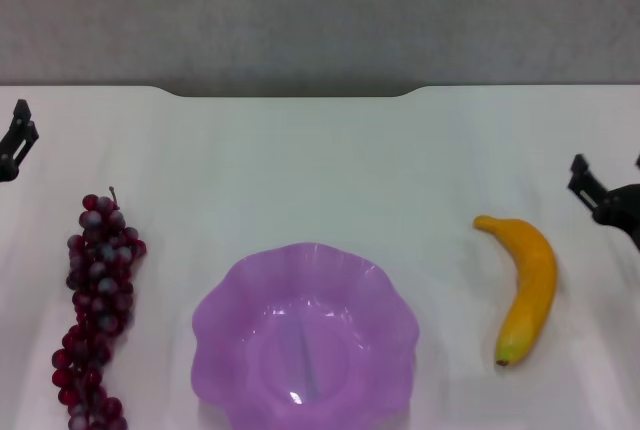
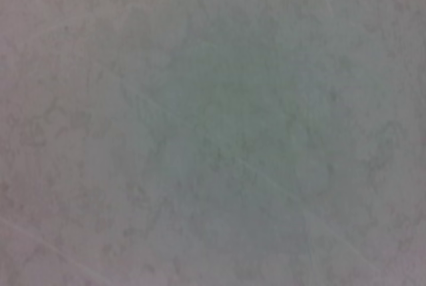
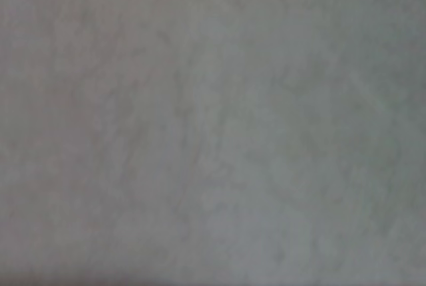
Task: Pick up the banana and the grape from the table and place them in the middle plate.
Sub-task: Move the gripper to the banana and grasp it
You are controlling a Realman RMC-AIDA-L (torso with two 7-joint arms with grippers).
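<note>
The purple scalloped plate [image 1: 230, 335] sits at the front middle of the white table [image 1: 320, 160] and holds nothing. The grape bunch [image 1: 95, 305] lies to its left, stem pointing away from me. The banana [image 1: 528, 288] lies to its right, dark tip toward me. My left gripper [image 1: 16, 140] shows at the far left edge, beyond the grapes. My right gripper [image 1: 605, 195] shows at the far right edge, just right of the banana's far end. Both are apart from the fruit. Both wrist views show only blank grey wall.
The table's far edge has a notch [image 1: 290, 93] in front of a grey wall [image 1: 320, 10].
</note>
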